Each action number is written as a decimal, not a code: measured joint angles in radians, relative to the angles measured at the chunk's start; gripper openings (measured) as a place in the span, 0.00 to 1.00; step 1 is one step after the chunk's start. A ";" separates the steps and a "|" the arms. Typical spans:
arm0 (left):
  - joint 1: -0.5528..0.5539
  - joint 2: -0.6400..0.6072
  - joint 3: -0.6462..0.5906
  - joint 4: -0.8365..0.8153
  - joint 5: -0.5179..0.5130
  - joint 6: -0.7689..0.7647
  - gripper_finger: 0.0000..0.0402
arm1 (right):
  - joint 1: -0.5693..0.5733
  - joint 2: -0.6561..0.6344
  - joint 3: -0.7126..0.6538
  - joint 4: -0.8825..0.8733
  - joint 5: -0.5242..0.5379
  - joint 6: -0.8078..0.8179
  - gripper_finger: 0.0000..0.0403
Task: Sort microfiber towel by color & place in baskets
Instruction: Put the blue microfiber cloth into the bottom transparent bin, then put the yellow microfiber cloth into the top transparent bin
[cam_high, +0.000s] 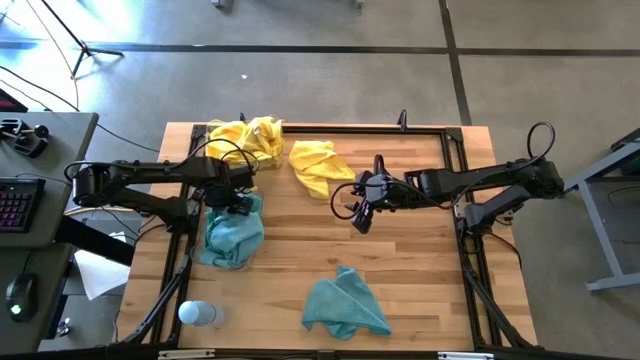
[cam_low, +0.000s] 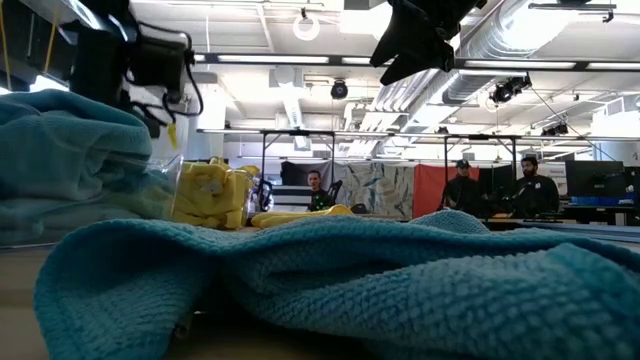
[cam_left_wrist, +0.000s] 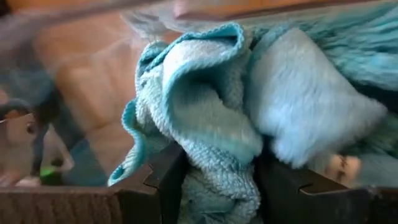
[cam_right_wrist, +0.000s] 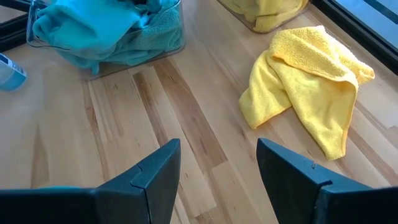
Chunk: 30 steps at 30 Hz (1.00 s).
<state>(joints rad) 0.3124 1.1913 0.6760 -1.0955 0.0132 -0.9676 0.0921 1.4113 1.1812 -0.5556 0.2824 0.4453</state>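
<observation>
My left gripper (cam_high: 238, 203) points down over the left basket (cam_right_wrist: 177, 28), which holds teal microfiber towels (cam_high: 232, 238), and is shut on a teal towel (cam_left_wrist: 205, 118). The far basket (cam_low: 210, 195) is filled with yellow towels (cam_high: 245, 140). A loose yellow towel (cam_right_wrist: 308, 87) lies crumpled on the table beside it. Another teal towel (cam_high: 345, 305) lies near the table's front edge. My right gripper (cam_right_wrist: 217, 158) hangs open above the table's middle, with nothing between its fingers. My left gripper pinches a bunched fold of the teal towel (cam_left_wrist: 214, 171) between its two fingers (cam_left_wrist: 163, 180), several layers thick. The fingers come from above, pointing down. The towel hangs crumpled below them, down among the teal towels in the basket; whether it rests on them I cannot tell.
A small pale blue bottle (cam_high: 197, 313) lies at the table's near left corner. A black metal frame (cam_high: 455, 150) runs around the table's edges. Bare wood lies between the two loose towels. People stand in the room beyond the table.
</observation>
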 joint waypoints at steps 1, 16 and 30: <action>-0.001 -0.002 0.020 -0.019 0.000 0.000 0.38 | 0.000 0.000 0.000 0.000 0.001 0.000 0.51; -0.027 -0.012 0.308 -0.327 -0.066 -0.047 0.38 | 0.000 0.000 0.000 -0.001 0.002 0.000 0.51; -0.247 -0.012 0.425 -0.178 -0.089 -0.012 0.38 | 0.000 0.000 0.000 -0.051 -0.013 0.055 0.51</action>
<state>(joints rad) 0.0652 1.1790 1.1007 -1.2734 -0.0761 -0.9794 0.0921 1.4109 1.1812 -0.6064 0.2693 0.5007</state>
